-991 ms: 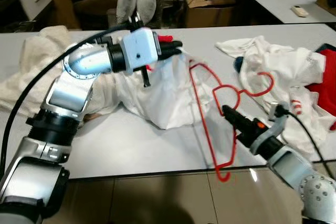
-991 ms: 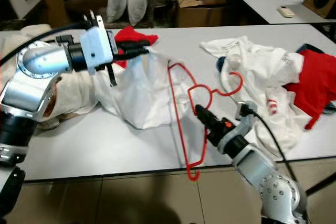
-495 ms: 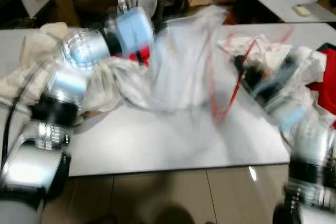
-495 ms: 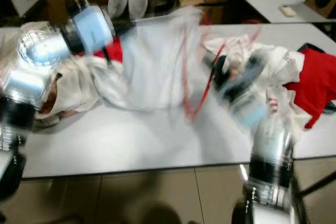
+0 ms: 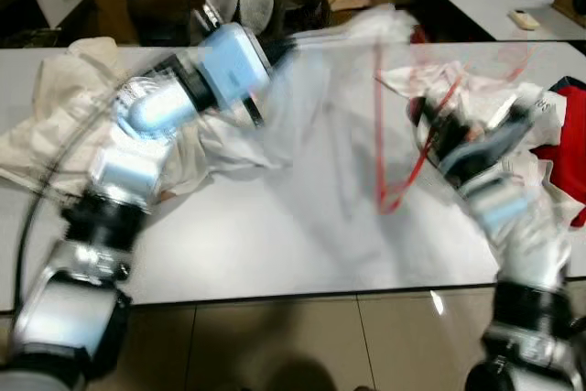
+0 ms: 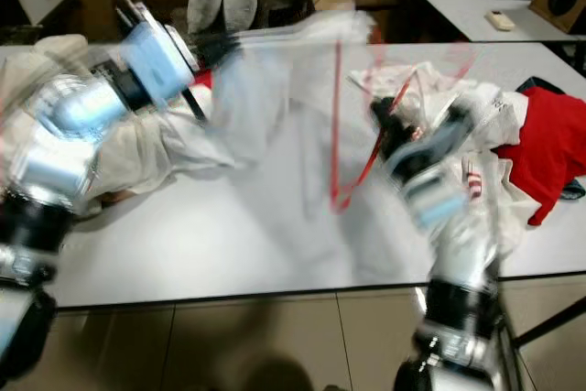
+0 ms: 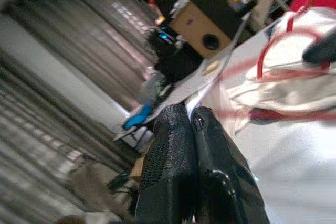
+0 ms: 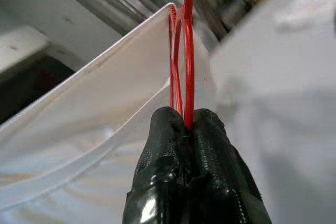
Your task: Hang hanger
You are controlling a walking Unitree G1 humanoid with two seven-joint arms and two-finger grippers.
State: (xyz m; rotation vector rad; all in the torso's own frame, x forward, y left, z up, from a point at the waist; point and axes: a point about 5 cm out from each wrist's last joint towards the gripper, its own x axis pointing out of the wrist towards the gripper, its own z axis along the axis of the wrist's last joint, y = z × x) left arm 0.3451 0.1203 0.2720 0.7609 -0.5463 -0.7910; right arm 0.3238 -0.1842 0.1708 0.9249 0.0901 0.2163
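I have a white worktop (image 5: 229,254) in front of me, strewn with laundry: a cream cloth (image 5: 55,116) on my left, a heap of white clothes (image 5: 485,107) and a red garment (image 5: 568,135) on my right. Both head views are smeared with motion, so fine detail is lost.

Between the arms hangs a white garment (image 5: 320,125), lifted off the worktop and stretched in the air. The red hanger (image 5: 403,135) sits beside it, raised above the surface and tilted; whether it is already threaded inside the garment I cannot tell.

My judgement: I am at the step of fitting the garment onto the hanger. Next I need to slow down, let the blur settle, and steer the hanger's shoulder into the neck opening.

The left gripper (image 7: 190,124) has its jaws pressed together, apparently pinching the garment's edge, though the cloth between them is not clear. The right gripper (image 8: 188,124) has its jaws clamped tight on the hanger's thin red wire.
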